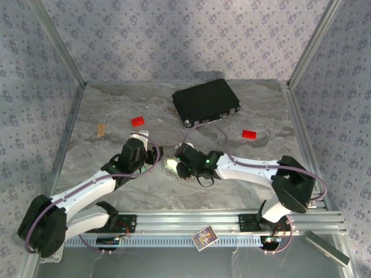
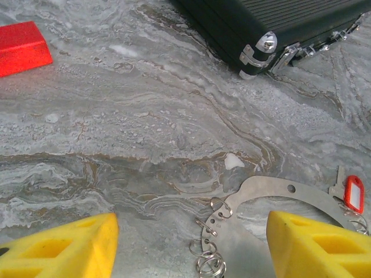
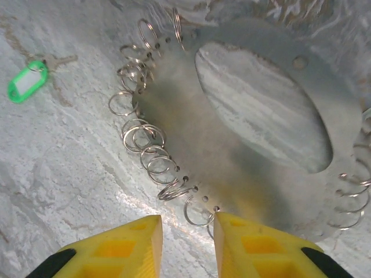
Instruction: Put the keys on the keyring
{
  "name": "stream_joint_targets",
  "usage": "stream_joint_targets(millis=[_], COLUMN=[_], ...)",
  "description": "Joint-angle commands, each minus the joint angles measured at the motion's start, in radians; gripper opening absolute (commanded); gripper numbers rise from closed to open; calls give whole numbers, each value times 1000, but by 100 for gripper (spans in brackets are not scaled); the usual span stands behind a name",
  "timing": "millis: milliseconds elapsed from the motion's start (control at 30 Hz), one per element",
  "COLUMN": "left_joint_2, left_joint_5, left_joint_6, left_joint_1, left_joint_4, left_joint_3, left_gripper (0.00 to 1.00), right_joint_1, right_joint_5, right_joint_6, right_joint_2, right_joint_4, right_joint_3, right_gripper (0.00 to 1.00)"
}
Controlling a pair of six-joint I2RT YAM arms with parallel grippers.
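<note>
The keyring (image 1: 172,167) is lying flat on the marble-patterned desk (image 1: 247,149), near the middle, between the two arms' wrists. In the right wrist view the keyring (image 3: 168,121) is showing as a flat metal plate with an oval hole, and small split rings (image 3: 152,157) are hanging all along its edge.

The green key (image 3: 26,81) is lying on the bare desk close to the keyring but apart from it, its tag pale in the centre. The red key (image 2: 354,194) is lying right at the plate's outer edge (image 2: 272,188), its metal blade pointing away from the tag. I cannot tell whether it is hooked to a ring.

The left fingers (image 2: 58,249) are standing spread wide over the desk, with the plate's near arc and a few split rings lying between them; they are gripping nothing. The right fingers (image 3: 116,249) are standing close together with a narrow gap, one split ring lying just ahead of that gap. The fingers are pinching nothing that I can see.

Farther back a black case (image 1: 206,101) is resting on the desk, with one red block (image 1: 138,121) to its left and another red block (image 1: 249,134) to its right.
</note>
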Motion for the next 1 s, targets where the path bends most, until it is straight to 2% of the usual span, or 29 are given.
stream_joint_targets(millis=[0,233,600,967], left_joint_2=[-13,-94,-155,-167], left_joint_5=[-41,-119,-120,-117], left_joint_6=[-44,-68,-66,-60], left_joint_1=[7,12,18,20], left_joint_4=[-8,-15,-14,-19], left_joint_3=[1,-45,-75,-77], left_gripper=[68,68,68,67], right_joint_1=[18,42,44,48], right_joint_5=[38,12,17,59], right_joint_6=[142,208,199,170], right_joint_2=[60,175,257,287], right_joint_4=[-107,-87,-103,-176], right_joint_3=[43,107,171,236], right_gripper=[30,29,28,17])
